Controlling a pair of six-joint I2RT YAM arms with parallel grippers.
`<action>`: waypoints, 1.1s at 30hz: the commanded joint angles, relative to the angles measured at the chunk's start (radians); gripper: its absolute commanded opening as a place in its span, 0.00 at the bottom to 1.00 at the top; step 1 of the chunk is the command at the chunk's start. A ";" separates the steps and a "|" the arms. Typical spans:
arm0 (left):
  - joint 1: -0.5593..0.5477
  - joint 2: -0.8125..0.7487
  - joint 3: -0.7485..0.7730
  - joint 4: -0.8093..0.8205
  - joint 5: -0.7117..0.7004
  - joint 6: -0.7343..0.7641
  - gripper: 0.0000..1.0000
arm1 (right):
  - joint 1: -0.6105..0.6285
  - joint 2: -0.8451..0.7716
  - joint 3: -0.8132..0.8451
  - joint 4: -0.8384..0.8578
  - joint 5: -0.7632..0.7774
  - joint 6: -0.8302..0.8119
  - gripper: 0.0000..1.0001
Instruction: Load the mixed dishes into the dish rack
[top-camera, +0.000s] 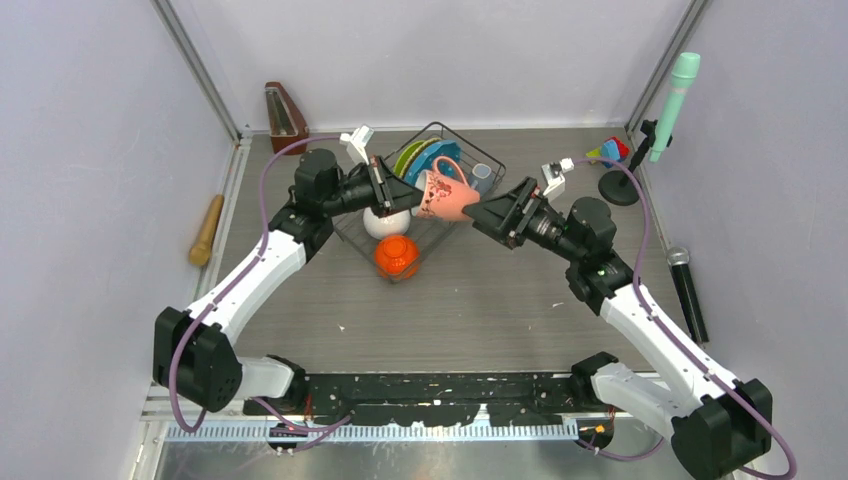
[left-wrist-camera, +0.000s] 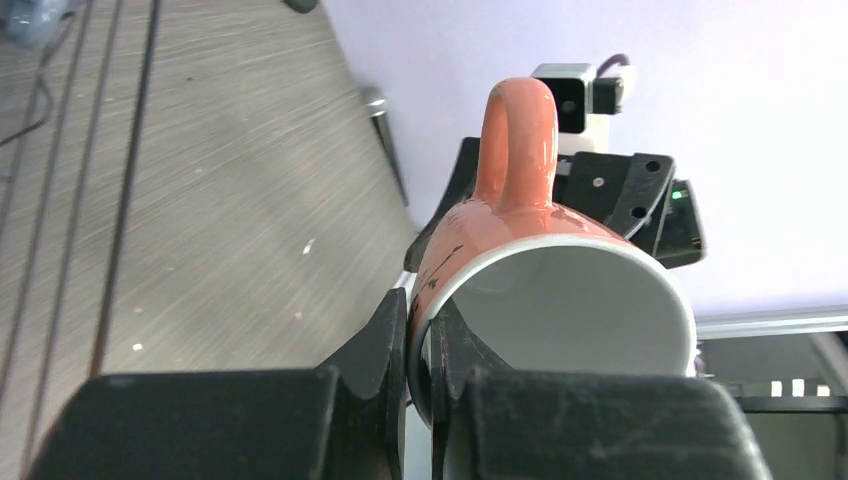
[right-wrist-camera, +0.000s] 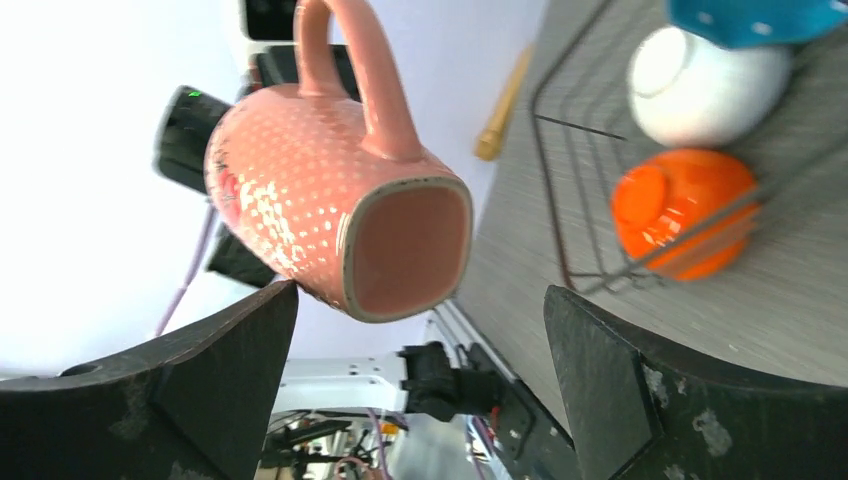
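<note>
**Step in hand, judged:** passing the pink mug from the left gripper to the right.

- Dish rack (top-camera: 447, 128): black wire, already part loaded. The free ground appears to lie at its middle and right side. Judgement: aim there, clear of the dishes already seated.
- Pink mug (top-camera: 445, 197): held in the air above the rack's middle, lying on its side with the handle up.
- Left gripper (left-wrist-camera: 420, 320): closed on the mug's rim, with the wall pinched between its fingers. Only the rim is held, so hold steady without swinging. Release once the right gripper has closed on the mug.
- Right gripper (right-wrist-camera: 418, 292): spread fully and holding nothing. Its fingers stand either side of the mug's base, apart from it. It should close on the mug's base and take it over.

**Count:**
- Dish rack: one.
- Plates: a lime-green plate (top-camera: 410, 155) and a blue plate (top-camera: 440, 155) stand at the rack's far end. A third cannot be made out.
- Bowls: two. The white bowl (top-camera: 385, 222) is at the rack's left side, the orange bowl (top-camera: 396, 256) at its near end.
- Mugs: two. The pink one, and a grey mug (top-camera: 482, 175) at the rack's far right.
</note>
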 joint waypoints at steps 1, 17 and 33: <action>0.002 0.006 -0.003 0.317 0.152 -0.222 0.00 | 0.000 0.051 0.009 0.358 -0.109 0.143 1.00; 0.000 0.082 -0.043 0.541 0.177 -0.366 0.00 | 0.019 0.140 0.021 0.525 -0.020 0.307 0.96; -0.001 0.128 -0.047 0.552 0.160 -0.349 0.00 | 0.035 0.150 0.066 0.429 -0.044 0.262 0.98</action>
